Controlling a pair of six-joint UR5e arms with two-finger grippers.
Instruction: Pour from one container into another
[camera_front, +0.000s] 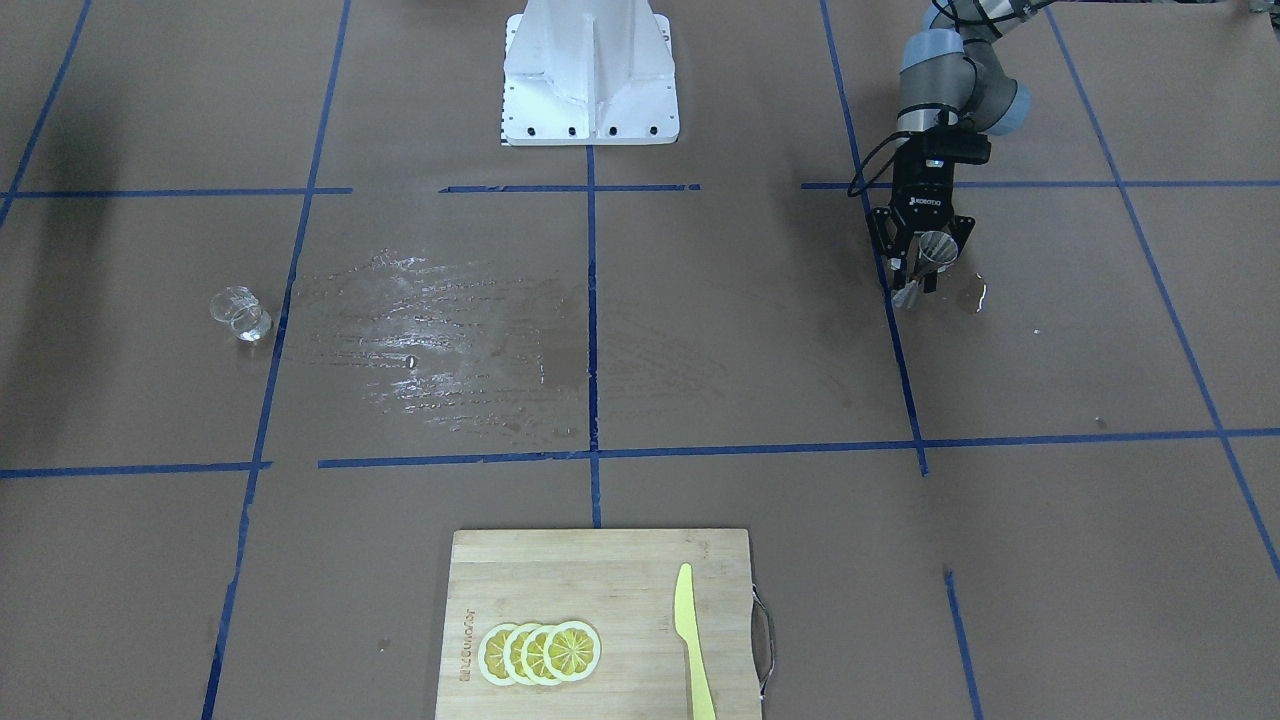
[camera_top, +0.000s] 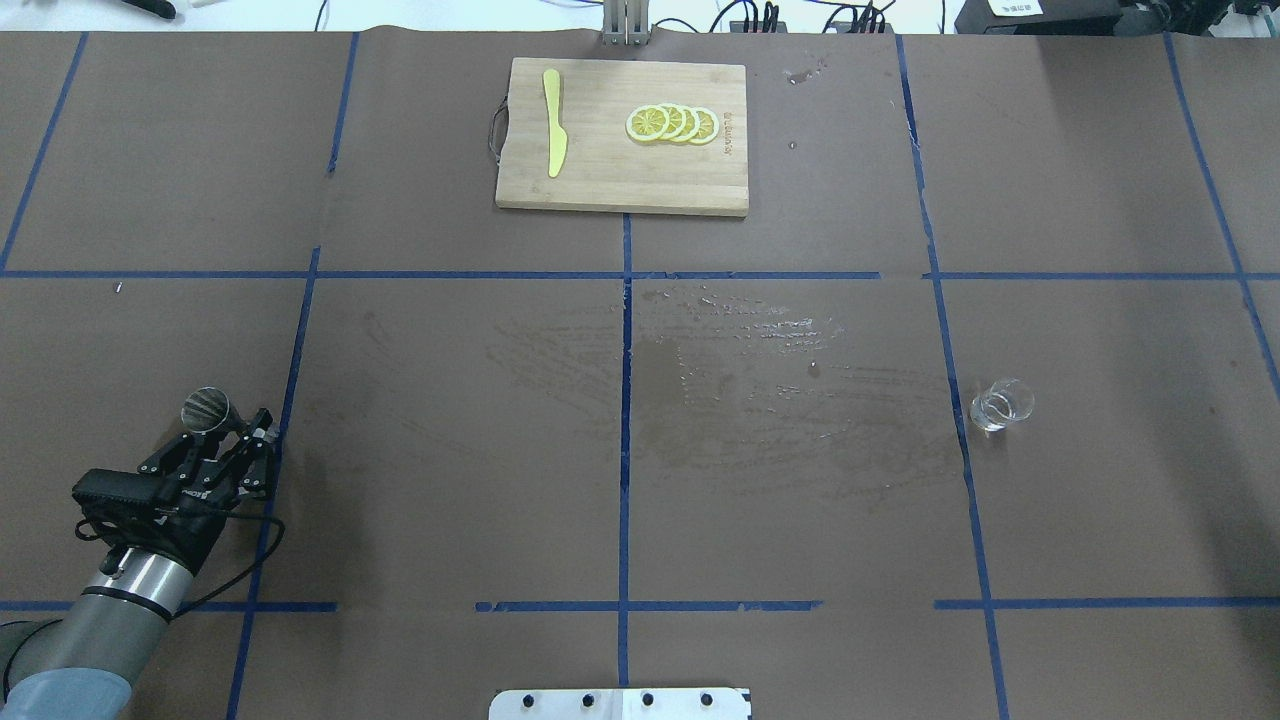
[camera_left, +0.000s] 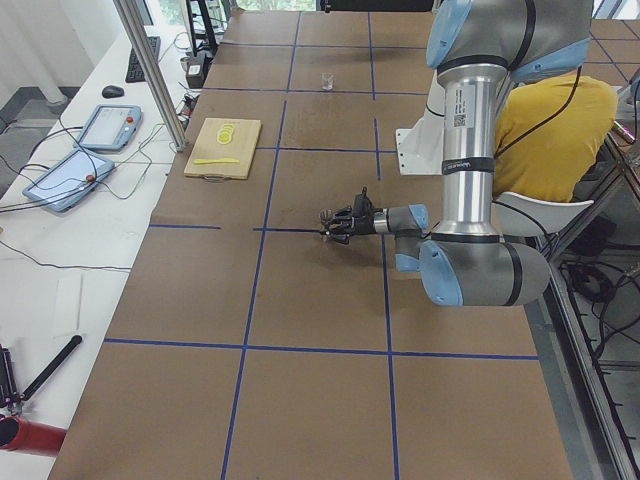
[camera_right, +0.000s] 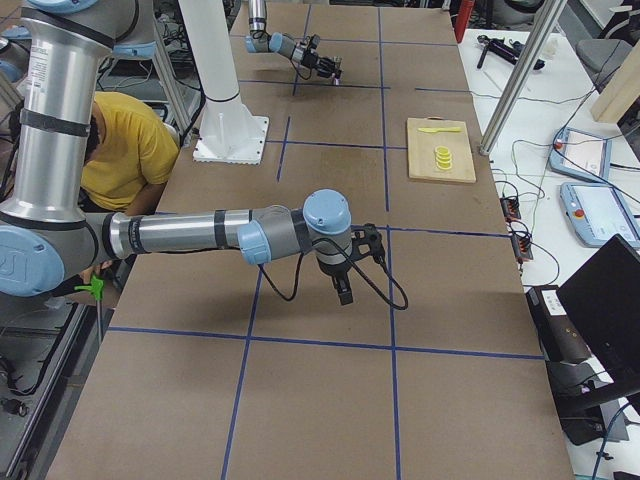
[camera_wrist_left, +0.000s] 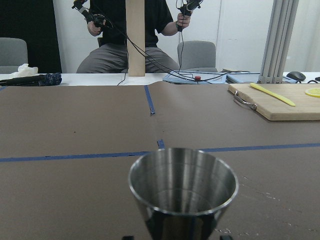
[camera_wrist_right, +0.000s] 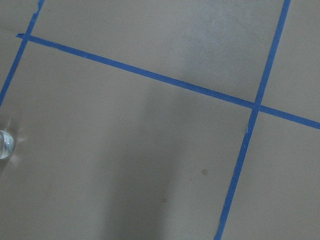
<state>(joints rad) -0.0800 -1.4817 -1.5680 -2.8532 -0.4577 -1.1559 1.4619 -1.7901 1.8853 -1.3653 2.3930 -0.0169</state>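
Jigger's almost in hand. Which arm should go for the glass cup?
Right. The left gripper is closing on the jigger at the robot's far left. The glass cup stands on the robot's right side and shows at the edge of the right wrist view.

- We are in a robotics lab: the table (camera_top: 450, 450) wears brown paper gridded with blue tape (camera_top: 450, 274).
- We see teach pendants (camera_left: 110, 125) and an aluminium post (camera_left: 150, 70) alongside.
- We see a person (camera_wrist_left: 162, 25) holding wired controllers (camera_wrist_left: 187, 7).

1. My left arm (camera_top: 120, 590) sits low, wrist level; its black two-finger left hand (camera_front: 922, 272) is closing on a small silvery steel hourglass jigger (camera_front: 938, 250).
2. My right arm (camera_right: 200, 232) stretches out, right hand (camera_right: 343, 288) pointing down, grip open.
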